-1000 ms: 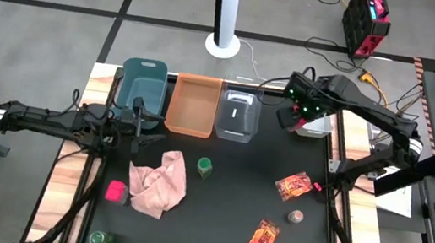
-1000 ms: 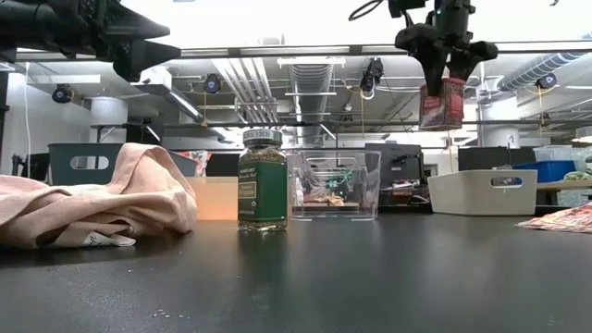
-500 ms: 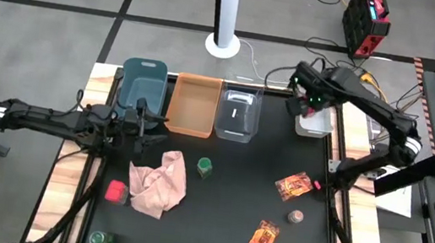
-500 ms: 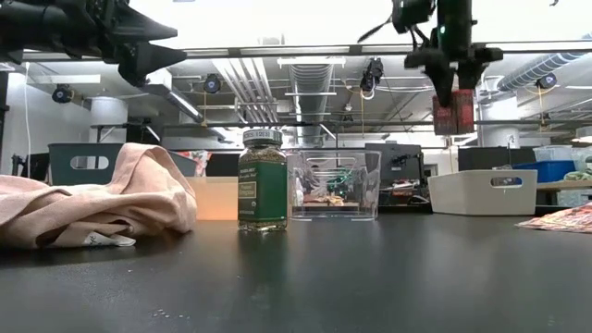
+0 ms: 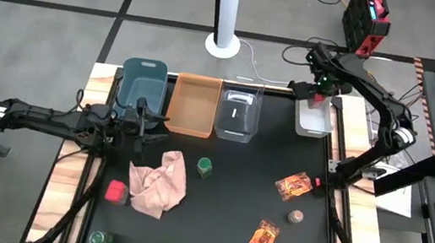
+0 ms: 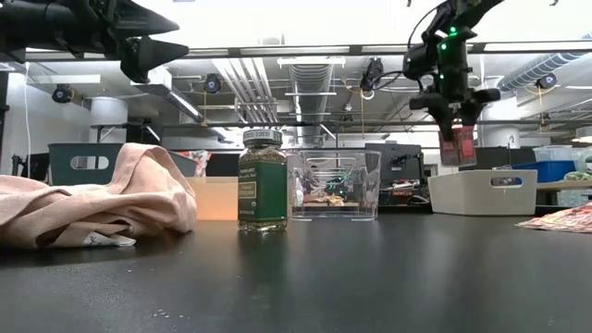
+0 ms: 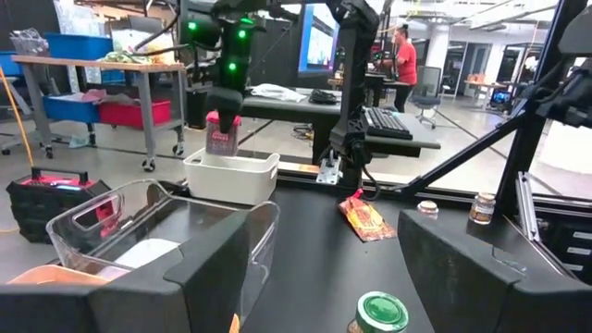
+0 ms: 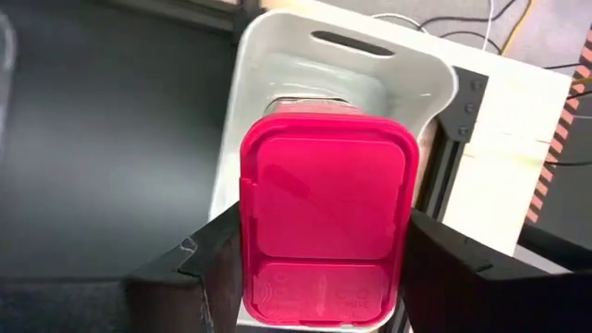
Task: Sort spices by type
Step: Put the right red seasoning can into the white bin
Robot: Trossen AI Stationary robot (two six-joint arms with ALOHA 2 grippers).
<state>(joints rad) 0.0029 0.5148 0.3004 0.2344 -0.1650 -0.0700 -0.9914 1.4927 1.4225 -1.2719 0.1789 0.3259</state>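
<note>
Red container [image 8: 326,229] above white bin [image 8: 277,55]

Grey concrete floor [image 5: 43,29] crossed by black tape lines surrounds the table, with a white round-based pole [image 5: 226,20] behind it. Overhead run silver ceiling ducts [image 6: 310,83] and bright light strips. Beyond stand a metal-legged workbench [image 7: 92,69] carrying blue storage bins [image 7: 65,44], a dark desk [image 7: 351,116], and a person in a red top [image 7: 405,57].

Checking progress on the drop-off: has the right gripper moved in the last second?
Yes. The right gripper, holding the red boxy container, has shifted from beside the clear plastic bin to above the white plastic bin.
</note>
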